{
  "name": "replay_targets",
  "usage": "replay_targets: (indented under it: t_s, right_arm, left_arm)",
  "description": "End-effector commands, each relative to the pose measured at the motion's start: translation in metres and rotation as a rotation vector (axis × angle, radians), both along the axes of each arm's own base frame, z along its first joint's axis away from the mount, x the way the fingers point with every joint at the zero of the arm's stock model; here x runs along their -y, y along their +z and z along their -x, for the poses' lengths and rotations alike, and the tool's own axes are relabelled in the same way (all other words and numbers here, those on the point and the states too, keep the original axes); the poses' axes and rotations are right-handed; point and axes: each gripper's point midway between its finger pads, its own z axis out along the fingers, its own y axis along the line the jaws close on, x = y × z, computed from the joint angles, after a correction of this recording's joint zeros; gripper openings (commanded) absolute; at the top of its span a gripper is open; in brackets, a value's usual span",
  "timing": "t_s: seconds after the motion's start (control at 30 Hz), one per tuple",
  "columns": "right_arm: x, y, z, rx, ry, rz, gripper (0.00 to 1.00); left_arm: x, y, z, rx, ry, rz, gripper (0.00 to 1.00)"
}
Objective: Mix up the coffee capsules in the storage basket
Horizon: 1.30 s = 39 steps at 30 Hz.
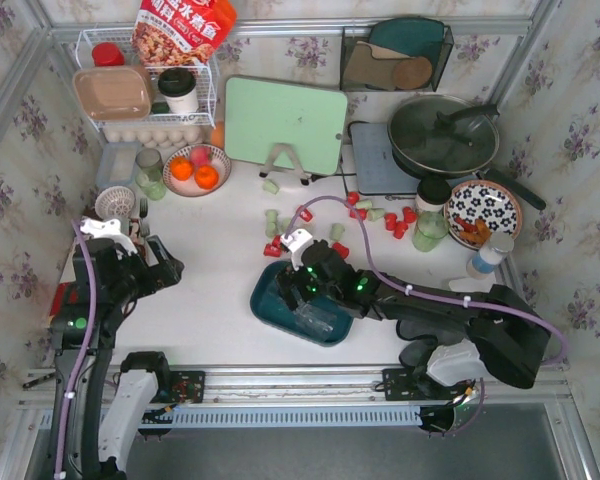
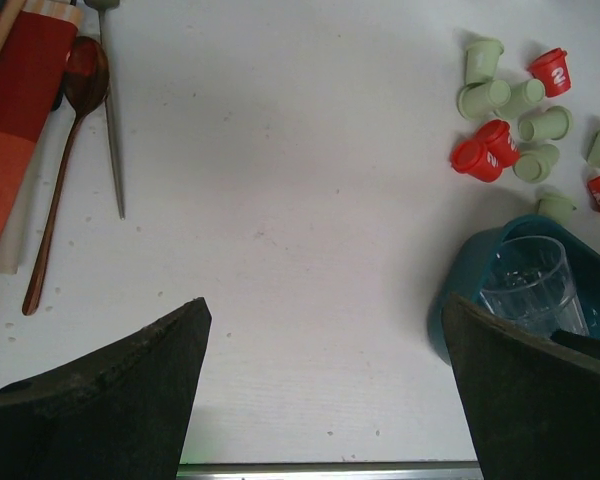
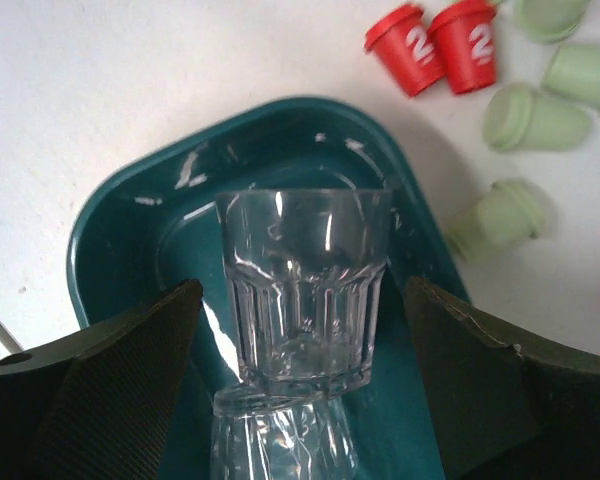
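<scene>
The storage basket (image 1: 265, 300) is a dark teal tub at the table's front centre, also seen in the right wrist view (image 3: 110, 220) and the left wrist view (image 2: 460, 290). Two clear glasses lie inside it, one (image 3: 305, 290) above the other (image 3: 280, 440). My right gripper (image 3: 302, 300) is open, with a jaw on each side of the upper glass and a gap at both sides. Red and pale green coffee capsules (image 1: 280, 225) lie scattered on the table behind the basket, some close to its rim (image 3: 420, 45) (image 2: 480, 150). My left gripper (image 2: 325, 310) is open over bare table at the left (image 1: 155, 270).
A wooden spoon (image 2: 65, 160), a metal utensil (image 2: 112, 130) and a red cloth (image 2: 20, 110) lie at the left. Behind stand a green cutting board (image 1: 285, 122), a fruit bowl (image 1: 197, 168), a wire rack (image 1: 150, 95), a pan (image 1: 442, 135) and a patterned plate (image 1: 483, 210).
</scene>
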Motion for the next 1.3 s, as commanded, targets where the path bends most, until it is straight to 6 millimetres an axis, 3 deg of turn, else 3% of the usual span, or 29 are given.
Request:
replay_targets:
  t_s: [0.0, 0.27, 0.47, 0.6, 0.67, 0.77, 0.83, 0.97, 1.1, 1.27]
  right_arm:
    - [-0.005, -0.021, 0.011, -0.055, 0.039, 0.029, 0.9]
    - [-0.002, -0.056, 0.02, -0.114, 0.072, 0.107, 0.87]
    - [-0.002, -0.07, 0.022, -0.134, 0.089, 0.132, 0.81]
    - [-0.002, -0.07, 0.019, -0.115, 0.084, 0.131, 0.72]
    - [-0.003, -0.066, 0.018, -0.1, 0.092, 0.119, 0.66]
    - [-0.005, -0.056, 0.018, -0.071, 0.1, 0.088, 0.42]
    - [-0.005, -0.048, 0.016, -0.042, 0.101, 0.063, 0.33]
    - [-0.005, -0.025, 0.014, 0.029, 0.105, -0.005, 0.2]
    - [-0.002, 0.009, 0.009, 0.145, 0.098, -0.096, 0.16]
    - [0.018, 0.05, -0.005, 0.343, 0.006, -0.19, 0.05]
  left_arm:
    - [0.004, 0.004, 0.001, 0.04, -0.02, 0.011, 1.0]
    - [0.007, 0.003, 0.001, 0.044, -0.03, 0.023, 1.0]
    - [0.008, 0.001, 0.001, 0.03, -0.034, 0.028, 1.0]
    - [0.008, 0.0, 0.001, 0.027, -0.033, 0.03, 1.0]
    - [0.008, 0.0, 0.0, 0.024, -0.032, 0.032, 1.0]
    - [0.009, -0.001, 0.0, 0.02, -0.035, 0.033, 1.0]
    - [0.01, -0.001, 0.0, 0.02, -0.045, 0.037, 1.0]
    - [0.023, 0.005, 0.0, 0.043, -0.122, 0.068, 0.93]
    - [0.047, 0.016, 0.002, 0.094, -0.267, 0.126, 0.86]
    - [0.073, 0.036, 0.007, 0.161, -0.406, 0.197, 0.75]
